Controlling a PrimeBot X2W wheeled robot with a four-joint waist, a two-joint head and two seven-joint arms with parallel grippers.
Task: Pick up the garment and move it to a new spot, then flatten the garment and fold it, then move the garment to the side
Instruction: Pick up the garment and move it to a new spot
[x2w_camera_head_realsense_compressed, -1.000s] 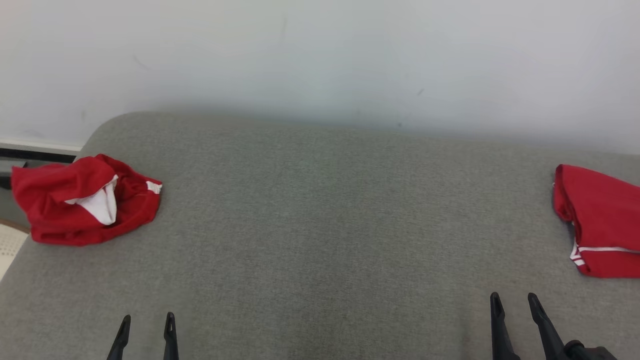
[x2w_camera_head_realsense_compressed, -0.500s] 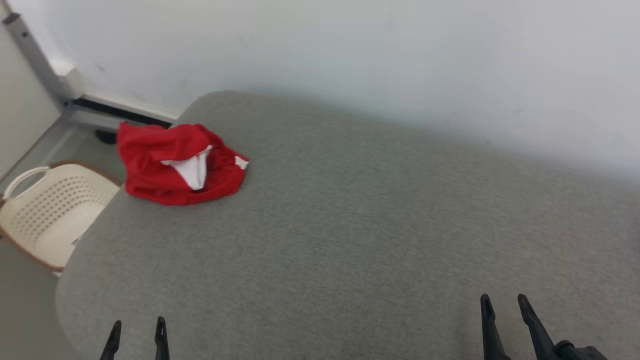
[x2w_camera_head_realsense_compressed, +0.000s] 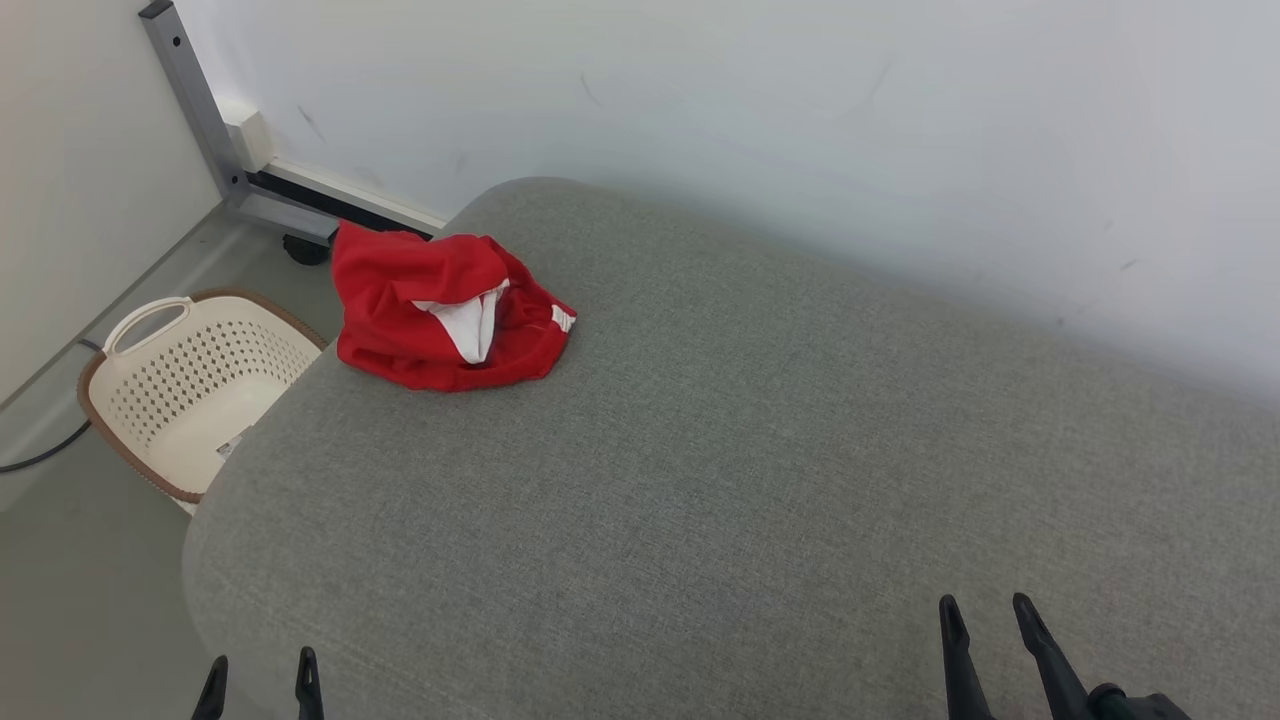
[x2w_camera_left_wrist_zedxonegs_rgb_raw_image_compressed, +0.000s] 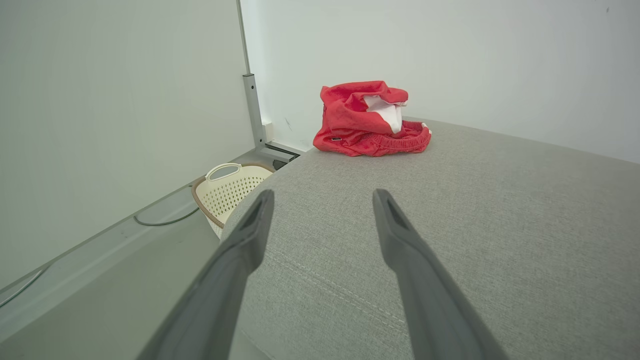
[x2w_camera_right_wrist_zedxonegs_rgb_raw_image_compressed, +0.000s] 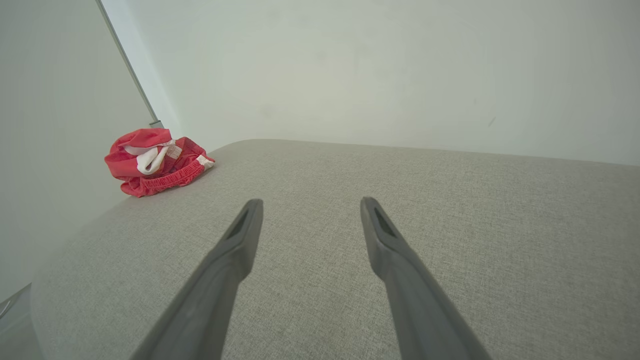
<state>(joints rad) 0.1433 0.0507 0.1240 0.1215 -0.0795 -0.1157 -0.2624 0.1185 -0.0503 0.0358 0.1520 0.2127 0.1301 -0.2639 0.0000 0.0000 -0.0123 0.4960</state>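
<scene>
Two grippers in frame, both empty, fingers spread apart. At the lower left of the head view, the left gripper has its tips about at the near left edge of the grey cushion. Its wrist view shows one finger over the edge and one over fabric, with a wide gap between them. At the lower right, the right gripper is over bare cushion with the same wide gap. Neither set of tips touches the fabric; both are held well above it.

The garment is a red crumpled heap, not flattened or folded. White lining shows through a fold in the middle, and there's a small white patch at its right end. Both wrist views show a gathered elastic band along its lower edge. It lies on the far left corner of the cushion, near the wall. Its left part looks to reach the cushion edge, maybe slightly over, but that's hard to judge from the head view. It is well apart from both grippers. In the left wrist view it is ahead and a bit right of the finger gap. In the right wrist view it is far off to the left.

Off the cushion:
- A cream perforated basket with a brown rim stands on the floor, just beside the cushion's left edge and nearer than the garment.
- A grey metal post leans up the wall behind the basket, with a dark wheel at its base.
- A dark cable lies on the floor left of the basket.
</scene>
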